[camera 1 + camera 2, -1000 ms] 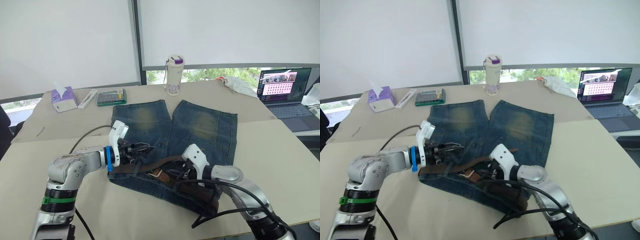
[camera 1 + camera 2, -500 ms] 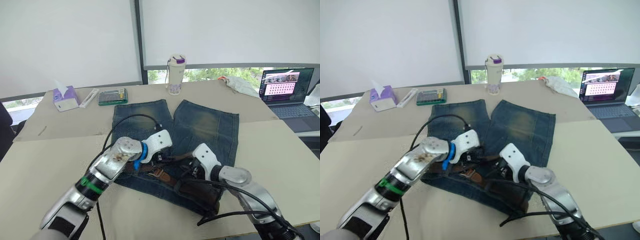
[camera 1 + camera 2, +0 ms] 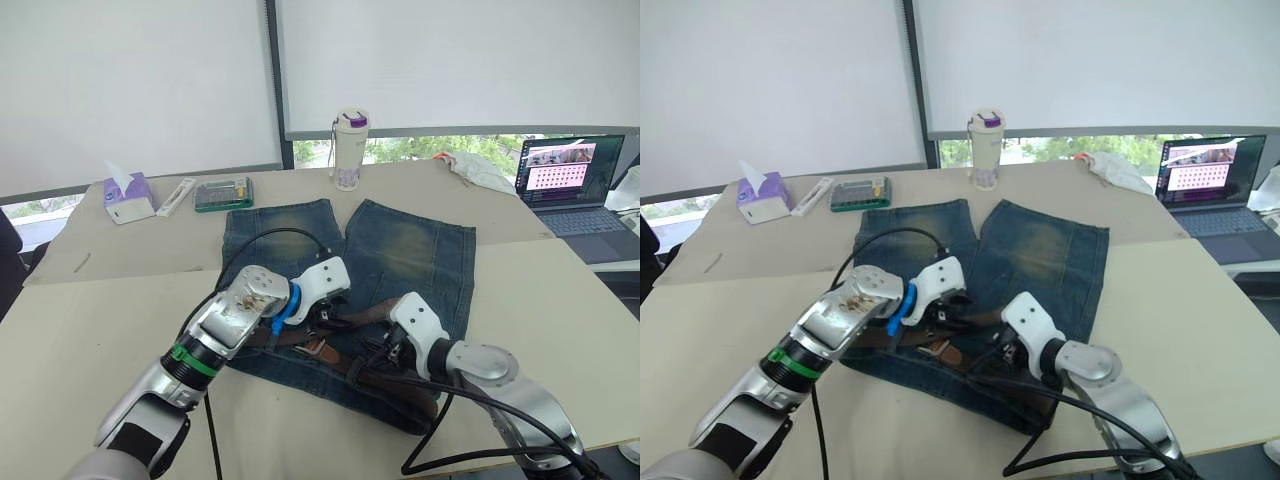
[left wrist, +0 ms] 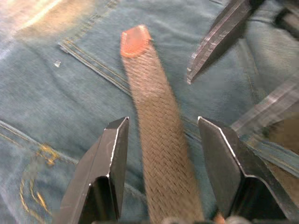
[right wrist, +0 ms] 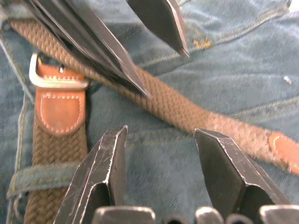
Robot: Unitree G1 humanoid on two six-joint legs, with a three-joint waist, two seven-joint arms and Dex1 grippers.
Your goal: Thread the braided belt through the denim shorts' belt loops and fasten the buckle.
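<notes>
Belt point(image 5: 173, 105) partly done: strap runs under a belt loop point(image 5: 42, 175) on the shorts point(image 3: 400, 250) waistband near the table point(image 3: 90, 320) front edge w/ buckle point(image 5: 56, 79) lying flat at front center, but tip end point(image 4: 135, 41) lies loose across the denim, not through the buckle, so fastening's left; other loops can't tell. L gripper point(image 4: 161, 135) fingers spread wide either side of strap, holding nothing; R gripper point(image 5: 159, 140) fingers open above denim just beside strap, also empty. Tight at the buckle w/ both grippers nearly touching, but lots of bare table L & R; cup point(image 3: 349, 150), tissue box point(image 3: 128, 198), laptop point(image 3: 570, 180) well apart at back.
</notes>
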